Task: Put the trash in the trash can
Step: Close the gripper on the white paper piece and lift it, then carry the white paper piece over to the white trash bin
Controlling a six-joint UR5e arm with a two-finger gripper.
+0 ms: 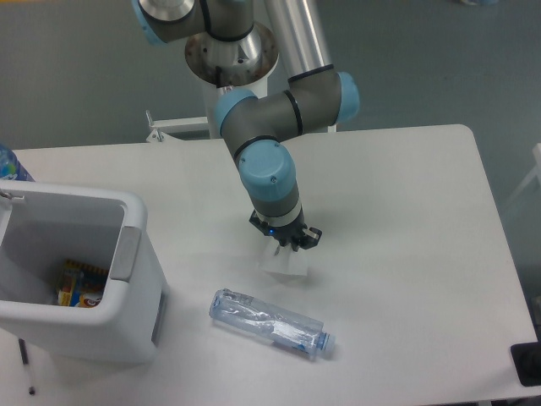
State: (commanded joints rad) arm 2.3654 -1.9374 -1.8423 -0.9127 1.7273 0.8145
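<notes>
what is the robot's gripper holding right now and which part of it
It cannot be told. The gripper is down on the top of the white wrapper, but its fingers are hidden.

It looked like a robotics lab: a pedestal-mounted arm [254, 127] stood over a plain white table [406, 220] on grey flooring.

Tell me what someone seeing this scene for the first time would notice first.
Probably the grey and blue arm reaching down mid-table, its tool right over a small white paper wrapper. Next, the big white trash can at the left edge with a colourful packet inside, and the crushed clear bottle lying near the front.
</notes>
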